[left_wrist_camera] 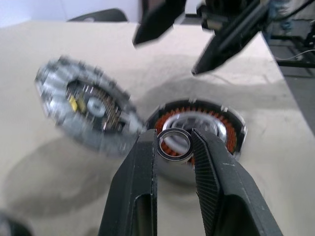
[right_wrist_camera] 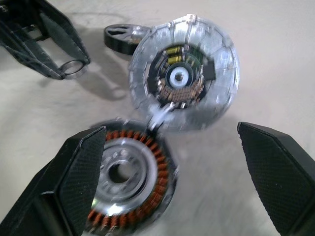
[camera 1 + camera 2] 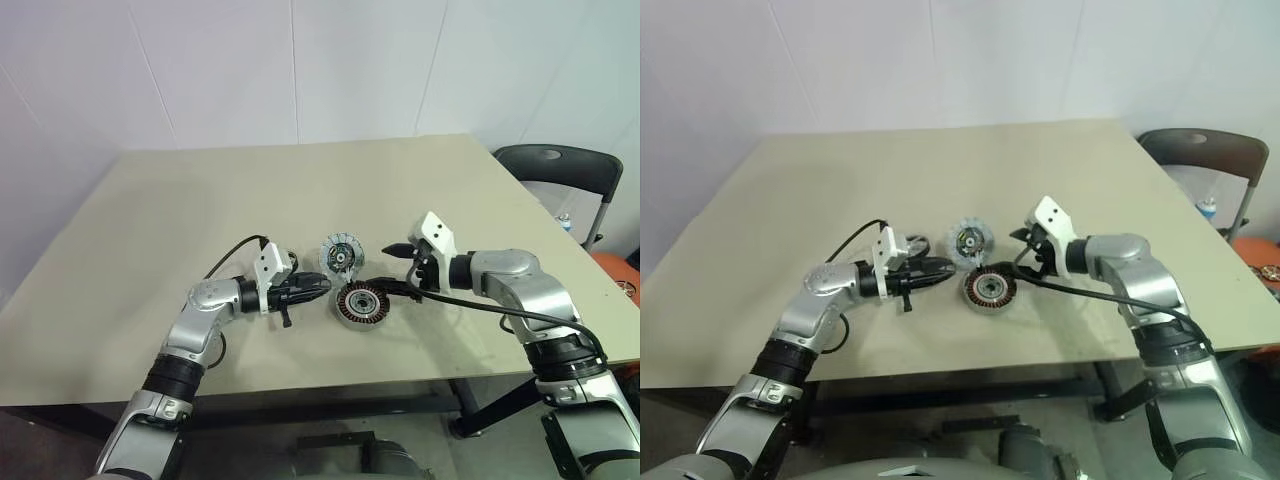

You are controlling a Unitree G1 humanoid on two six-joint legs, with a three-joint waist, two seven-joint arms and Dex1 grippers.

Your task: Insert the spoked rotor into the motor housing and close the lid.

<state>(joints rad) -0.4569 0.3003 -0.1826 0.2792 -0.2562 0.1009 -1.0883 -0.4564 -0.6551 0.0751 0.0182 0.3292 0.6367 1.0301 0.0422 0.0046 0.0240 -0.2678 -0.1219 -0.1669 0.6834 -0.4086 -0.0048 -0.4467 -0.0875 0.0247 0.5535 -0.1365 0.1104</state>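
From my station, the left gripper [image 3: 322,286] reaches in level from the left over the beige table [image 3: 150,220], its two black fingers [image 1: 140,167] drawn close together and pinching a small silvery ring [image 1: 174,145] by its edges at the tips. The ring hangs just short of the motor housing [image 3: 361,304], at its left side and above the table.

Just past those fingertips, toward the far side of the table, I see the lid [image 3: 340,254], propped tilted so that its inner face with the dark hub looks back at me. Its low edge comes down right at the far rim of the housing; whether the two touch I cannot tell. The spoked rotor [image 2: 120,37] lies flat on the table to the left of the lid, partly hidden by the left gripper.

The motor housing sits flat near the front edge of the table, copper coils ringing its silvery centre, nothing in it.

On the right, the right gripper [image 3: 398,268] points in toward the housing with its fingers [image 2: 81,172] spread wide and holding nothing, one fingertip above the housing's right rim, the other higher, level with the lid.
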